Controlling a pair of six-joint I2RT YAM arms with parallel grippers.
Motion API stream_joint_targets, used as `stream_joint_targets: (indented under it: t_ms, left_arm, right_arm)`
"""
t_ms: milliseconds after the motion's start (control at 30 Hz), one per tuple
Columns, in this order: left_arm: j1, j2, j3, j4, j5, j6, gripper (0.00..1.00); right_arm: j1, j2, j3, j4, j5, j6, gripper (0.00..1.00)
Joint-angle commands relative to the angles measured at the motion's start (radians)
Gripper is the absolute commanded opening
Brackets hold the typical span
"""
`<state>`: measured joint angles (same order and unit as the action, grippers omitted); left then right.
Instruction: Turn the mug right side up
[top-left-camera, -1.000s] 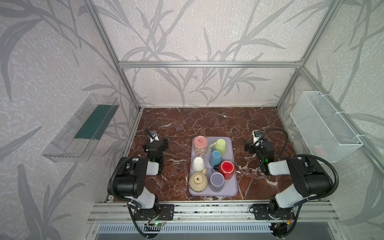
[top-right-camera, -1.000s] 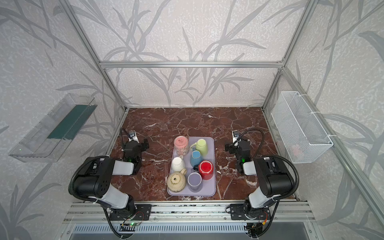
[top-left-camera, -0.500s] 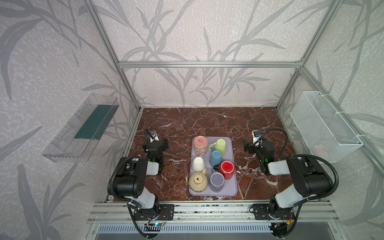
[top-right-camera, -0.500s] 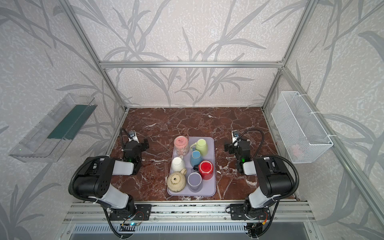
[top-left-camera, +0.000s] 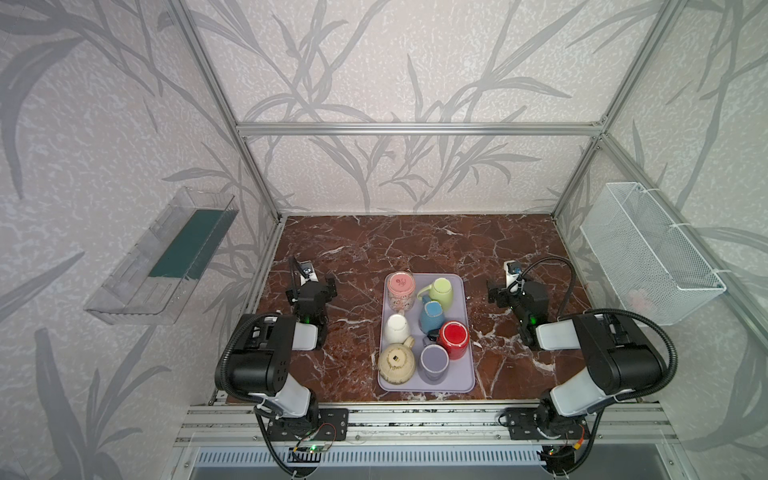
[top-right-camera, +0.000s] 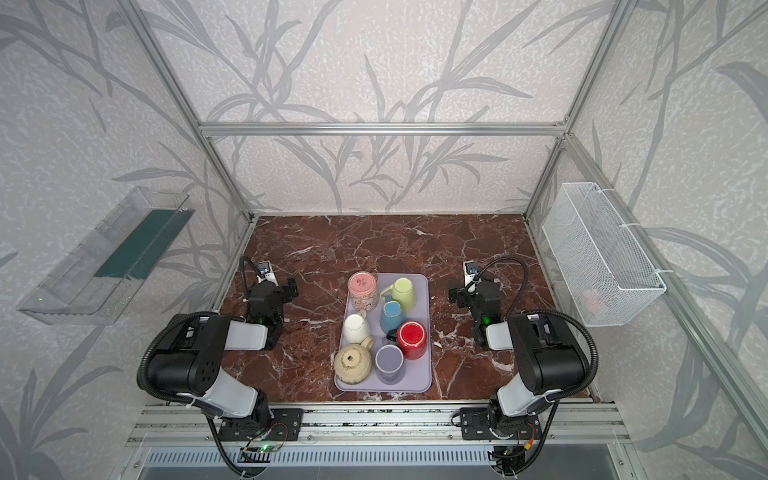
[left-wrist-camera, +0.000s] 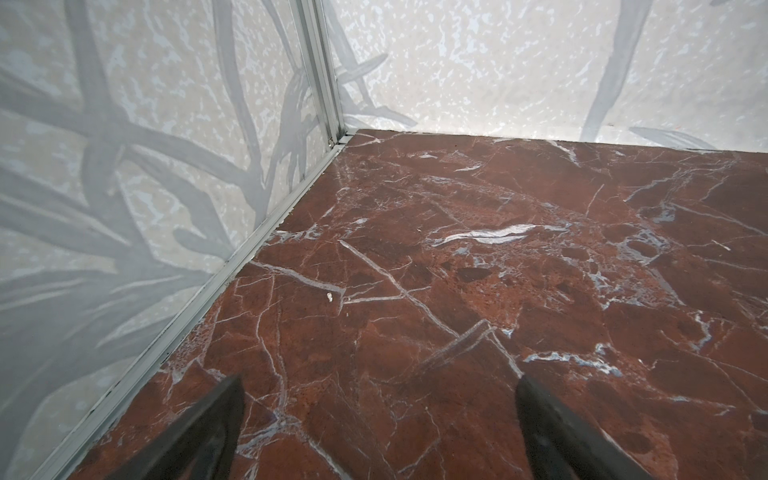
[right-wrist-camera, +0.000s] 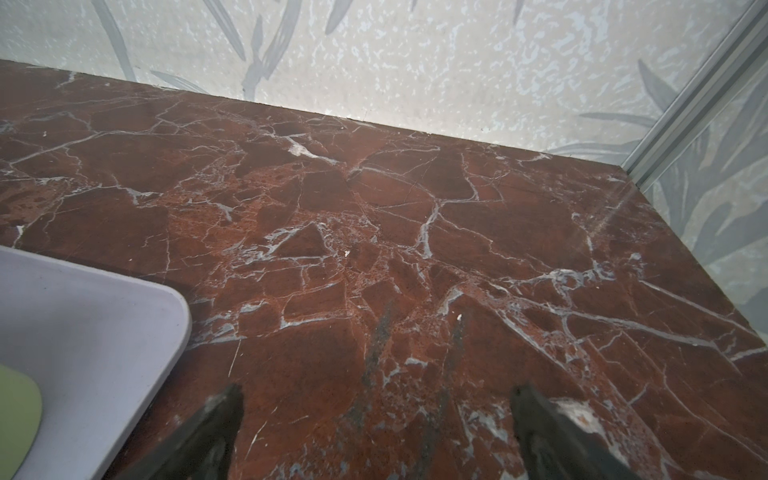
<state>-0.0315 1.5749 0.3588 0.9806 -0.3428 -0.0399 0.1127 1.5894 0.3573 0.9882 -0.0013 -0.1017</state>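
Several mugs stand on a lavender tray (top-left-camera: 467, 374) (top-right-camera: 424, 380) in the middle of the table in both top views: pink (top-left-camera: 401, 286), green (top-left-camera: 441, 293), blue (top-left-camera: 432, 318), white (top-left-camera: 397, 327), red (top-left-camera: 454, 338), beige (top-left-camera: 396, 363) and purple (top-left-camera: 433, 360). Most show their bases; the purple one seems to show its mouth. My left gripper (top-left-camera: 312, 287) (left-wrist-camera: 378, 386) rests left of the tray, open over bare marble. My right gripper (top-left-camera: 515, 291) (right-wrist-camera: 376, 392) rests to the tray's right, open and empty. The tray's corner (right-wrist-camera: 104, 311) and a bit of the green mug (right-wrist-camera: 16, 409) show in the right wrist view.
A clear plastic shelf (top-left-camera: 162, 262) hangs on the left wall and a white wire basket (top-left-camera: 648, 257) on the right wall. Red marble (top-left-camera: 415, 245) stretches behind the tray to the back wall. Aluminium frame posts stand at the corners.
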Motion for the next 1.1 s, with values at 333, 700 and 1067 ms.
stream_joint_targets:
  t_ms: [333, 700, 1067]
  left_arm:
    - [0.007, 0.004, 0.005, 0.008, 0.007, -0.006, 0.99]
    - [0.008, 0.003, 0.008, 0.003, 0.011, -0.009, 0.99]
    - [-0.008, -0.079, 0.041, -0.110, -0.034, 0.011, 0.99]
  right_arm:
    - [0.010, 0.000, 0.005, 0.018, 0.017, -0.006, 0.99]
    - [0.002, -0.002, 0.016, -0.001, 0.039, 0.014, 0.99]
    - [-0.011, -0.277, 0.085, -0.405, 0.134, 0.116, 0.99]
